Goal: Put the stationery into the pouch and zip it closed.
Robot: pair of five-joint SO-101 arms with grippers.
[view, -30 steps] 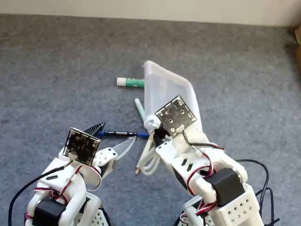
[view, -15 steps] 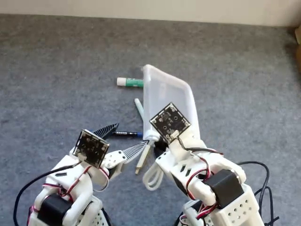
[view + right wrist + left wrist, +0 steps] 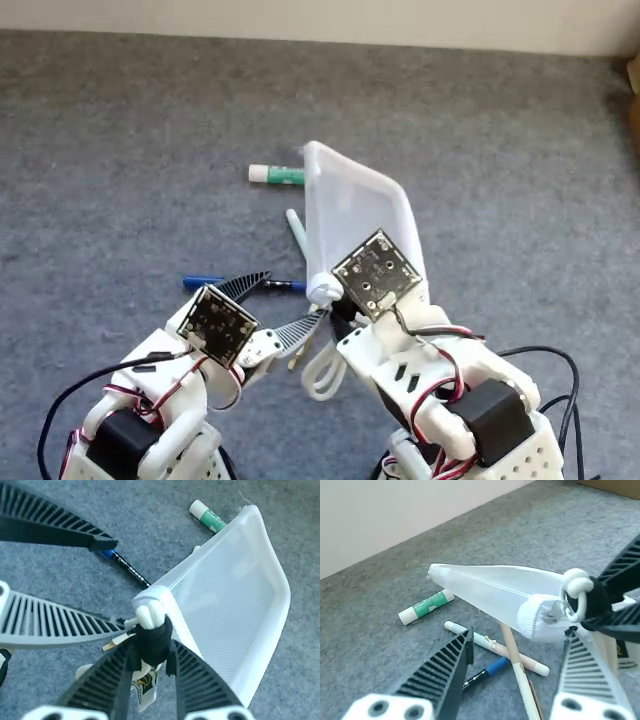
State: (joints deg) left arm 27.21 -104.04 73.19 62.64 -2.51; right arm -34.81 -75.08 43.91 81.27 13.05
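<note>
step: pre-loading, nothing in yet | pouch (image 3: 355, 205): centre frame, tilted up | right gripper (image 3: 150, 647): clamped on pouch's zip end | left gripper (image 3: 291, 298): spread wide beside it, above pens (image 3: 495, 647) | glue stick (image 3: 277, 174): upper left of pouch | next: probably pinch a pen, aim for the mouth

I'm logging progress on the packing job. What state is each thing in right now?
pouch: lifted on edge, tilted, looks empty
glue stick: capped, lying on the carpet, outside the pouch
blue pen: lying on the carpet, outside the pouch
pale pen: lying on the carpet beside the pouch
beige stick: lying on the carpet, outside the pouch
left gripper: open, at the pouch's held end
right gripper: shut on the pouch at its zip-pull end
</note>
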